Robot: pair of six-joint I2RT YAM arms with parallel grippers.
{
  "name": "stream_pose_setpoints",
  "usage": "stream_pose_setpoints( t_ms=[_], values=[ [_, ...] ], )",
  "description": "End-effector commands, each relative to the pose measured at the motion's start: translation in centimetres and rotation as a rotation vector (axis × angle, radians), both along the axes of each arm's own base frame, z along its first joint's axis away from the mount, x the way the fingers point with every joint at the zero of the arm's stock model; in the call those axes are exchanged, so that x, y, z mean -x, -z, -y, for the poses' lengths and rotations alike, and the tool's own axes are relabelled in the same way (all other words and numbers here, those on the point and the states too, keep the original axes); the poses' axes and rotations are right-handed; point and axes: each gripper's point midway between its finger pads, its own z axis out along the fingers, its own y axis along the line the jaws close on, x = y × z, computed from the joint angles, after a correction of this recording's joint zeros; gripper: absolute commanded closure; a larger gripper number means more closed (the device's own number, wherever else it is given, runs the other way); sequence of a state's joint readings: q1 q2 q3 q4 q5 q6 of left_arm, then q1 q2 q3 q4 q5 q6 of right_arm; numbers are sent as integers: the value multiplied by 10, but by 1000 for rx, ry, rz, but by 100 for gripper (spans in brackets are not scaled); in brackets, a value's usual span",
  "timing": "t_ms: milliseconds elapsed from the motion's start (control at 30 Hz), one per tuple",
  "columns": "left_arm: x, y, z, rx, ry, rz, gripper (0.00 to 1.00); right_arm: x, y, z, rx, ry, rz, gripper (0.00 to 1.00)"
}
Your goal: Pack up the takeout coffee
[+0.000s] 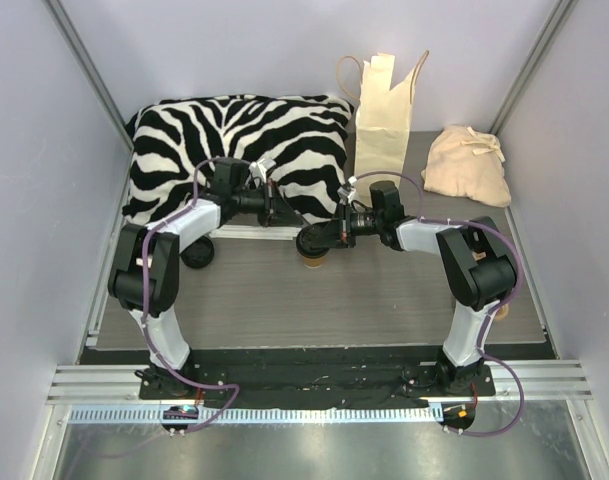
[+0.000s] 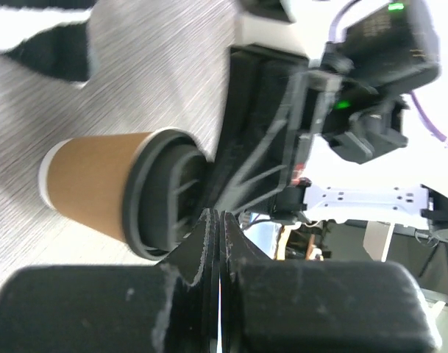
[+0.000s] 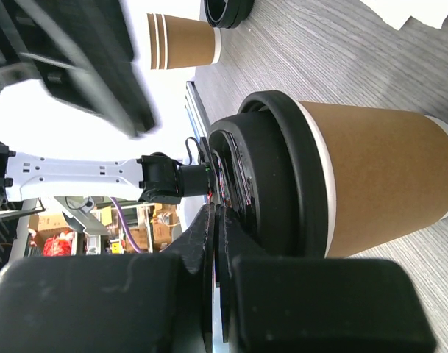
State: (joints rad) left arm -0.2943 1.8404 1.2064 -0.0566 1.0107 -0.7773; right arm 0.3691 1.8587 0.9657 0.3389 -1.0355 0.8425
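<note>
Near the middle of the grey wood-grain surface [image 1: 384, 300], the takeout coffee [image 3: 371, 184] stands upright on its white-edged base, its brown paper wall bare and a fitted lid [image 3: 271, 176] of black plastic capping its top. The right pincer [image 3: 215, 215] reaches in from the right at lid height, its jaws closed, the tips right at the lid's rim; whether they touch it I cannot tell. The left pincer [image 2: 216, 220] comes from the other side, closed tight and empty, its tips close to the same lid and facing the right arm's wrist. Beyond the coffee, toward the left arm, a second brown cup [image 3: 181, 41] with white stripes and a white rim stands on the surface, and a loose black lid [image 3: 227, 10] lies just beside it. Farther back a zebra-striped cushion [image 1: 234, 140] fills the left rear, a cream paper bag [image 1: 382, 140] with handles stands upright beside it, and a pale cloth pouch [image 1: 469, 165] sits in the right rear corner.
</note>
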Motion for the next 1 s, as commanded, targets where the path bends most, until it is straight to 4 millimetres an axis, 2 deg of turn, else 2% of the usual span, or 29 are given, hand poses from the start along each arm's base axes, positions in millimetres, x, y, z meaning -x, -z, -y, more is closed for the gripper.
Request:
stream_pose_setpoints(
  t_ms=[0, 67, 100, 167, 267, 333, 467, 533, 633, 667, 767, 900, 967],
  values=[
    [-1, -61, 7, 66, 14, 152, 100, -3, 45, 9, 115, 55, -45, 99],
    [1, -58, 12, 66, 25, 148, 100, -3, 47, 10, 117, 58, -47, 99],
    [3, -50, 13, 58, 26, 131, 100, -3, 48, 10, 119, 57, -50, 99],
    [2, -26, 13, 27, 7, 72, 100, -3, 49, 10, 117, 59, -53, 99],
    [1, 33, 6, -52, -23, -35, 100, -5, 49, 10, 116, 61, -53, 99],
    [1, 70, -6, -126, -46, -100, 100, -4, 51, 11, 118, 61, -59, 99],
    [3, 106, -24, -217, -73, -176, 100, -3, 56, 12, 124, 65, -72, 99],
    [3, 97, -21, -179, -51, -179, 100, -2, 56, 12, 122, 59, -74, 99],
    [-3, 66, -14, -123, -36, -97, 100, -3, 51, 12, 118, 53, -54, 99],
    [-2, 47, -11, -85, -19, -58, 100, -3, 47, 11, 111, 48, -46, 99],
    [-1, 13, -5, -27, 0, 3, 100, -5, 29, 7, 68, 39, -26, 99],
    [3, -14, 1, 8, 12, 58, 98, -6, -28, -5, -86, 21, 62, 99],
    [6, -19, 5, 18, 21, 64, 97, -7, -47, -7, -122, 25, 69, 99]
  ],
)
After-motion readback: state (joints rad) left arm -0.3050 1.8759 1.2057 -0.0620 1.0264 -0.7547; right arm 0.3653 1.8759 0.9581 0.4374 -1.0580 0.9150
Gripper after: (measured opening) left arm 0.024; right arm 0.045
